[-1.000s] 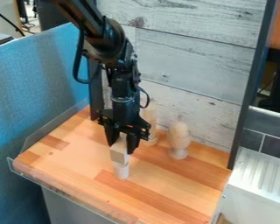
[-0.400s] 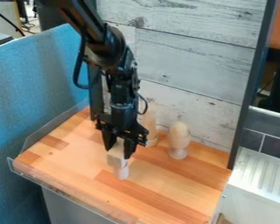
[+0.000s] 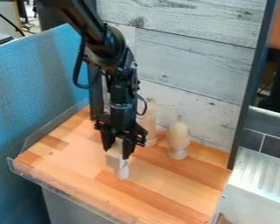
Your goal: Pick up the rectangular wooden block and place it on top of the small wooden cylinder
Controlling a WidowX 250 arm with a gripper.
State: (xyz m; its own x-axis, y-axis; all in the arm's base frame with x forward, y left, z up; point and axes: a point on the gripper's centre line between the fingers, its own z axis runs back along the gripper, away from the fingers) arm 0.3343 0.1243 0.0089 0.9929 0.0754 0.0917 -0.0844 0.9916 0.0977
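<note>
1. Claw status: our black two-finger claw (image 3: pixel 117 152) hangs nose-down over the left-centre of the striped light-brown wooden worktop (image 3: pixel 171 199), gripping a pale, squared wooden block (image 3: pixel 113 159) – one finger each side.
2. Block sits right above a small whitish upright cylinder (image 3: pixel 122 172), which stands on the worktop. We can't tell if they touch.
3. Behind and to the image right of the claw we see a tall, slim, pale wooden piece (image 3: pixel 150 139), partly hidden.
4. Further right: a pale wooden egg-shaped piece (image 3: pixel 178 131), upright in a footed wooden cup (image 3: pixel 177 152) – well apart from our block.
5. Whitewashed plank wall (image 3: pixel 192 57) behind, blue fabric panel (image 3: pixel 37 87) at image left.
</note>
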